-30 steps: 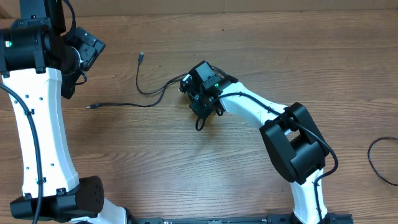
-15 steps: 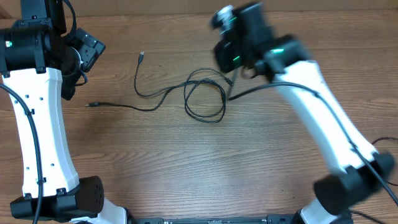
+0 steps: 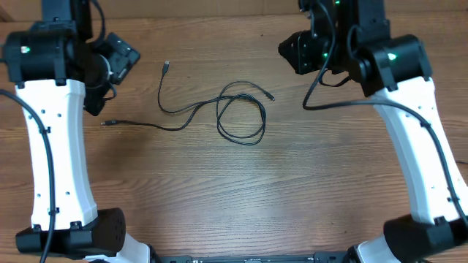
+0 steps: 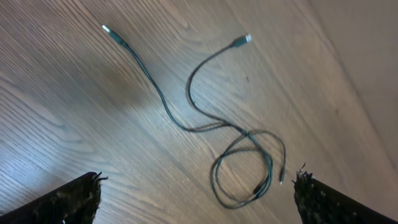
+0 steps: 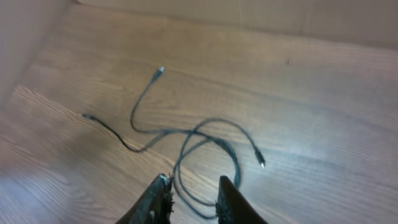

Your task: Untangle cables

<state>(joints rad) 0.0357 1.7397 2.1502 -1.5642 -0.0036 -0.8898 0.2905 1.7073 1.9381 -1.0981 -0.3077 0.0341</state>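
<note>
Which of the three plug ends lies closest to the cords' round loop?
The right-hand plug end, just beside the thin black cable loop. The other two, the top plug end and the left plug end, trail far off leftward.

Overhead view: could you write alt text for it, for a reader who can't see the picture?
Thin black cables lie loose on a wooden table, looped in the middle with strands trailing left to small plug tips. The white left arm and right arm stand at either side, neither touching the cables.
</note>
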